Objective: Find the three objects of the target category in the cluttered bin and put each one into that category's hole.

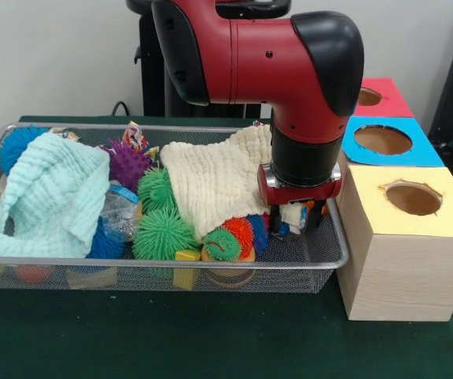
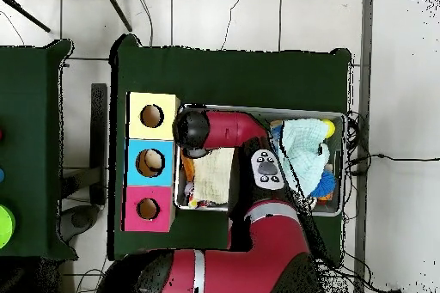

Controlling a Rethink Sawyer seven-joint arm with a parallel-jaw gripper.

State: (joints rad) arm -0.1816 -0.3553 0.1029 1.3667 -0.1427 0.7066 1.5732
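You are in the search-and-pick step: the red and black arm's gripper (image 1: pixel 300 223) is down inside the wire mesh bin (image 1: pixel 313 260) at its end nearest the boxes, just past the edge of the cream knitted cloth (image 1: pixel 211 181). Its fingers are buried among small items there, and you can tell from the front view that they are apart, but you cannot tell from either view whether they are clamped on anything.

The target category is not given, so which pieces count is a judgement. Likely candidates lie in the middle of the bin: green spiky rubber balls (image 1: pixel 163 230), a purple spiky ball (image 1: pixel 126 162), a blue spiky ball (image 1: pixel 17 144) at the far end, and a striped red-and-green spiky toy (image 1: pixel 230 237) touching the cream cloth's lower edge. A pale mint knitted cloth (image 1: pixel 53 193) covers much of the far half (more may hide beneath it).

Next, I judge, you need to make a grasp, lift clear of the bin's rim, and carry across to the matching hole without snagging the cloth.

By count: three boxes with one round hole each, a yellow-topped wooden box (image 1: pixel 404 237) touching the bin, a blue-topped box (image 1: pixel 384 142) behind it and a pink-topped box (image 1: pixel 380 96) beyond; two cloths; at least two green balls; one bin on the green desk (image 1: pixel 171 339).
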